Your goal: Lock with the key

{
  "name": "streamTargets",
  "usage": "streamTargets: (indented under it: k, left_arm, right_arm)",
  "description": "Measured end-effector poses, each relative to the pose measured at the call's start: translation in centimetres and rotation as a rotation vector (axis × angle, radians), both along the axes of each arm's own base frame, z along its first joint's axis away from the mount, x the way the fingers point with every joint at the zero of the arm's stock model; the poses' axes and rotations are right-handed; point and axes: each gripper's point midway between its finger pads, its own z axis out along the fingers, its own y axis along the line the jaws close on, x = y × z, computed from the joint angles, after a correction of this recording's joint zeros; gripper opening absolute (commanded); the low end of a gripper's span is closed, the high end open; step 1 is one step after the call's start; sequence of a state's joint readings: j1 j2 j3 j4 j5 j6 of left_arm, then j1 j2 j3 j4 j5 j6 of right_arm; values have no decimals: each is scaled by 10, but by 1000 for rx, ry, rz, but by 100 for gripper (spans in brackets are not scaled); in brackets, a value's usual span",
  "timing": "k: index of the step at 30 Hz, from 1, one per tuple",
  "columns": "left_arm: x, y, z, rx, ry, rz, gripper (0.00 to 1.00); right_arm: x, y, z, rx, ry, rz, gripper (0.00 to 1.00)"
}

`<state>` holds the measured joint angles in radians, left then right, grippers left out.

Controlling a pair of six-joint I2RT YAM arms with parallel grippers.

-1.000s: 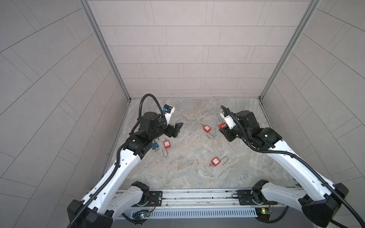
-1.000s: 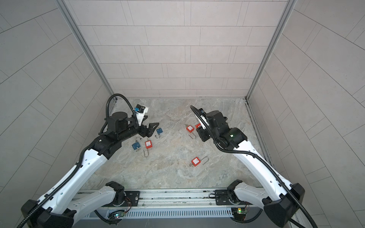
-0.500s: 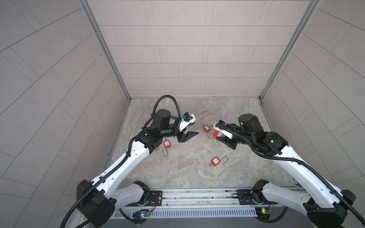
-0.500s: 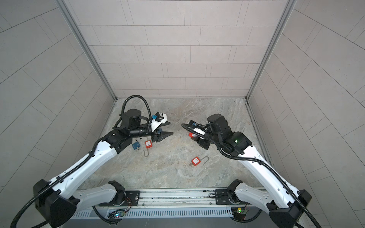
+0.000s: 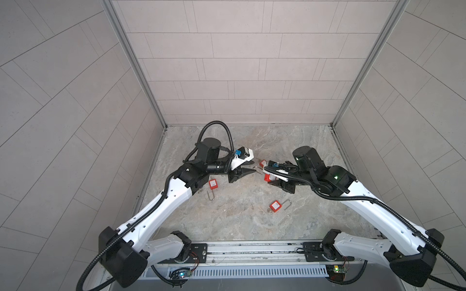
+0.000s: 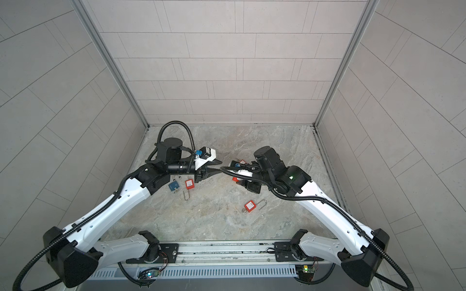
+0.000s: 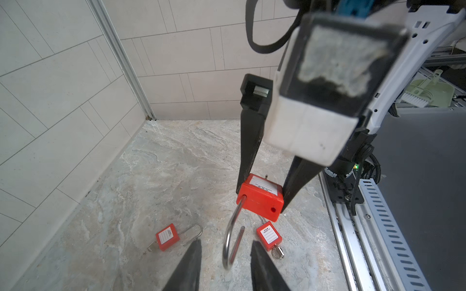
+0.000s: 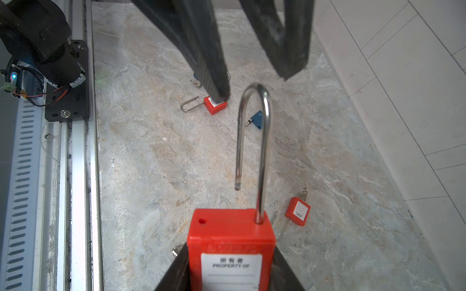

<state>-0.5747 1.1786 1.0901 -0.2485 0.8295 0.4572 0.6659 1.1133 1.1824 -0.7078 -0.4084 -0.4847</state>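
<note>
My right gripper (image 8: 230,254) is shut on the body of a red padlock (image 8: 230,239), held above the floor. Its steel shackle (image 8: 262,141) is open, with the free end out of the body, and points at my left gripper (image 7: 225,242). The left fingers (image 7: 191,264) stand apart on either side of the shackle's bend (image 7: 228,252) without touching it. In both top views the two grippers meet at mid-floor, the left gripper (image 5: 253,168) facing the held padlock (image 5: 266,178). I cannot make out this padlock's key.
Other padlocks lie on the marble floor: a red one (image 5: 275,206) near the front, another (image 5: 213,184) by the left arm, a third (image 5: 263,163) behind the grippers, and a blue one (image 6: 174,186). Some carry keys (image 7: 277,252). Walls close three sides, and a metal rail (image 5: 252,248) runs along the front.
Both arms have swung in toward the middle of the floor. The left jaws have narrowed around the shackle. The right gripper has kept its hold on the red padlock.
</note>
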Motion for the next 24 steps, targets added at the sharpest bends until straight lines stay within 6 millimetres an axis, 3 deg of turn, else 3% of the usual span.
streamTargets:
  k: [4, 9, 17, 22, 24]
  left_arm:
    - [-3, 0, -3, 11, 8, -11, 27]
    - [-7, 0, -6, 20, 22, -22, 25]
    - [-8, -1, 2, 10, 16, -31, 17]
    - [-6, -2, 2, 11, 23, -33, 1]
    - [-8, -3, 2, 8, 33, -45, 0]
  right_arm:
    - [-1, 3, 6, 4, -17, 16, 34]
    - [-4, 4, 3, -8, -13, 29, 33]
    - [-5, 7, 10, -28, -18, 49, 33]
    - [-6, 7, 14, -31, -25, 58, 33]
    - [-7, 6, 12, -46, -30, 63, 34]
